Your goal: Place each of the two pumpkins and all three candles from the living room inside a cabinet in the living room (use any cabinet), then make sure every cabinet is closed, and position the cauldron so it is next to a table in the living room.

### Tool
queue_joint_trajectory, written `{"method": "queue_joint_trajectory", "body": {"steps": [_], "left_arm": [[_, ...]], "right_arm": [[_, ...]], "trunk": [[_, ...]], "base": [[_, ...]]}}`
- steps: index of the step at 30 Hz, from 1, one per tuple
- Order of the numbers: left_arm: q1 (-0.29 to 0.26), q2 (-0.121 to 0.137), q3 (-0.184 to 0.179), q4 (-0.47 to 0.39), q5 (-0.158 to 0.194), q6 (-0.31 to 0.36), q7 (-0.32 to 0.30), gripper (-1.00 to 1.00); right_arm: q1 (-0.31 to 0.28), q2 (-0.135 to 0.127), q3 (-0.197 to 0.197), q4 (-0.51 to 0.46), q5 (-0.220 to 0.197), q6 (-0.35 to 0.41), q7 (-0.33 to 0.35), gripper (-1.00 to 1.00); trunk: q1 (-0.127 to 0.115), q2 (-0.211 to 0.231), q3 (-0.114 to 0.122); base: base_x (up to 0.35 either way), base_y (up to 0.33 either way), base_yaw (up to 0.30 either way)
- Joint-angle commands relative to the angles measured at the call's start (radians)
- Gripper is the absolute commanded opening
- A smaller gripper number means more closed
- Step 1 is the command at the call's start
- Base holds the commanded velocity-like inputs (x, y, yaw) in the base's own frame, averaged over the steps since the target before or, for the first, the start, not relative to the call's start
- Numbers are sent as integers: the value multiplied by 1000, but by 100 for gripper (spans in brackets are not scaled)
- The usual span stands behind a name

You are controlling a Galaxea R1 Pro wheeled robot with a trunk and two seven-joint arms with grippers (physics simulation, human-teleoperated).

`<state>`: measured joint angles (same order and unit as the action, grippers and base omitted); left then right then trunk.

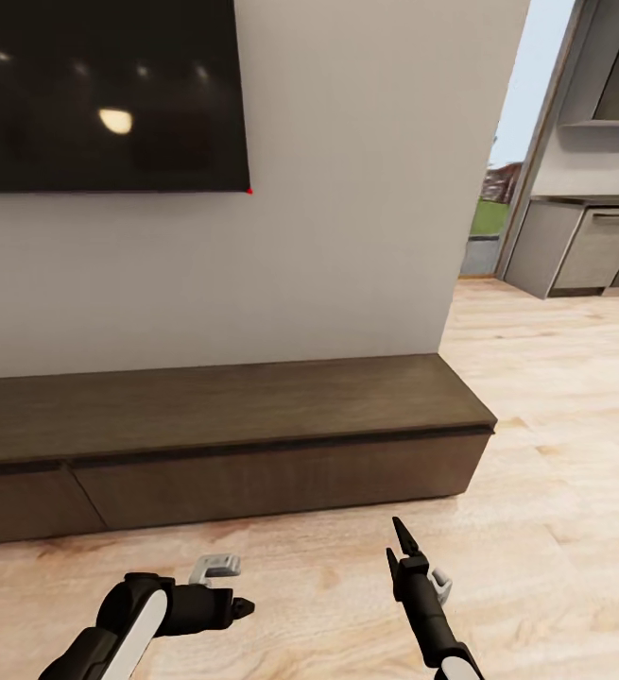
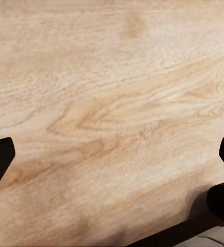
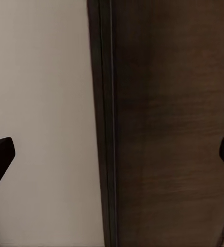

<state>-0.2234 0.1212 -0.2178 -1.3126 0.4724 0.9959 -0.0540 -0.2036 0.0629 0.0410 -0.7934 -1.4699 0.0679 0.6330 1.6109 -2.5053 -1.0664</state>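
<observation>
The long dark-brown cabinet (image 1: pixel 224 444) sits closed against the wall under the black TV (image 1: pixel 106 94). Both arms hover low over the plank floor (image 1: pixel 555 453) before it, the left claw (image 1: pixel 243 607) and right claw (image 1: pixel 399 548) each spread wide and empty.

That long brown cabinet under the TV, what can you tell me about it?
The cabinet is a long, low unit of dark-brown wood with a flat top and plain handleless drawer fronts, all shut flush. It stands on the light plank floor, backed against the pale wall below the black TV. Nothing rests on it, and neither gripper touches it.
</observation>
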Motion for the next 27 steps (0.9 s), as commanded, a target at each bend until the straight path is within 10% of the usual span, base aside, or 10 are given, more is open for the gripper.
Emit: {"method": "queue_joint_trajectory", "body": {"steps": [1,27], "left_arm": [[-1,1,-1,-1,-6,3,-6,100],[2,1,-36,-6,-4,4,-7,100]], "right_arm": [[0,0,0,1,-10,7,4,100],[0,-2,2,2,-10,6,4,100]], "trunk": [[0,0,-1],[0,0,-1]], "base": [[40,0,0],[136,0,0]]}}
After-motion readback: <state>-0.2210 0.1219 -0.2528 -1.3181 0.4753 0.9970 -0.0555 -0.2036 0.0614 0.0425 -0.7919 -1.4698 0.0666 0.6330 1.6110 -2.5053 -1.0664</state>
